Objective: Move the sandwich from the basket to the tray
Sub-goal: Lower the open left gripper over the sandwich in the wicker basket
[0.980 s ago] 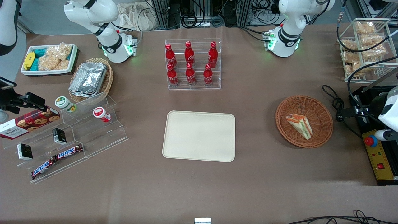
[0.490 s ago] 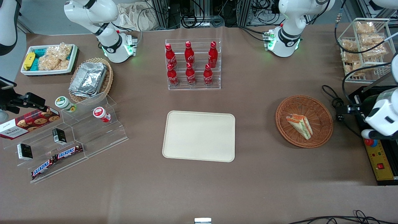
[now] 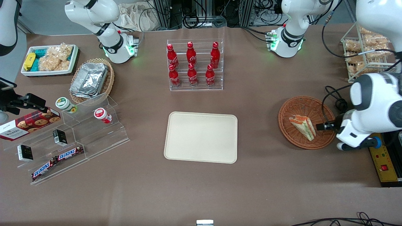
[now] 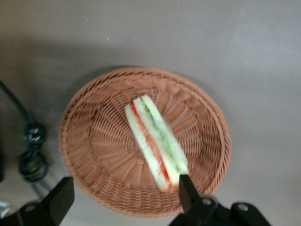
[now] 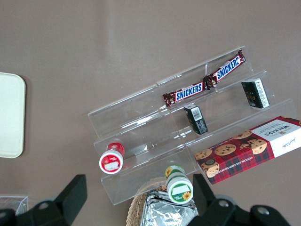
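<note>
I have the gripper [image 4: 123, 200] above the basket's [image 4: 94, 155] rim, fingers [image 4: 60, 200] spread wide, holding nothing. The sandwich [image 4: 155, 141] lies in the basket; the tray [image 3: 201, 137] sits well apart.

The basket [image 4: 94, 155], round and woven of reddish-brown wicker, sits on the brown table [image 4: 225, 47]. The sandwich [image 4: 155, 140] lies inside it, a clear-wrapped wedge resting on its side so that the white bread and the red and green filling layers show as long stripes. One end of the wedge reaches close to the basket's rim; the other end lies nearer the basket's middle. The gripper [image 4: 123, 193] hangs above the basket's rim with its two dark fingers [image 4: 60, 200] spread wide apart, holding nothing; one fingertip shows just beside the sandwich's end. A coiled black cable [image 4: 32, 157] lies on the table just outside the basket.
</note>
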Controlling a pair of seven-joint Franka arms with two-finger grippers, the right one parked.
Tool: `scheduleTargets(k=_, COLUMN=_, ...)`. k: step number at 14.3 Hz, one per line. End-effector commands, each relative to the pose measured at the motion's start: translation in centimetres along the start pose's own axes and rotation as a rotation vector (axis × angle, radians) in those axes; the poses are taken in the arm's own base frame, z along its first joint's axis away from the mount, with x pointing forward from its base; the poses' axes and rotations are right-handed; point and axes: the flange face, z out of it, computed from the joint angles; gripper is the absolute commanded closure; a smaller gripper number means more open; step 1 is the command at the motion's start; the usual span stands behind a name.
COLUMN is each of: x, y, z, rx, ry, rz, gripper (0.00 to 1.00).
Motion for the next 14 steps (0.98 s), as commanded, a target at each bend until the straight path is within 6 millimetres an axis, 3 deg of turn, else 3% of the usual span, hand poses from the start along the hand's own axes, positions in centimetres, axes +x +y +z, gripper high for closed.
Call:
scheduleTargets(k=1, x=-0.7, y=1.1, z=3.3, rx=0.01, ry=0.015, rz=-0.097, gripper=0.01)
scheduleTargets(k=4, x=-0.7, y=1.6, z=5.9, rx=0.009, ry=0.004, rz=-0.157, gripper=0.01)
scheduleTargets(k=9, x=-0.2, y=1.8, z=8.0, rx=0.003, ry=0.002, rz=-0.257, gripper=0.01)
scheduleTargets(k=14, x=-1.4, y=1.4, z=11.1, rx=0.005, ry=0.002, rz=-0.272, gripper=0.01)
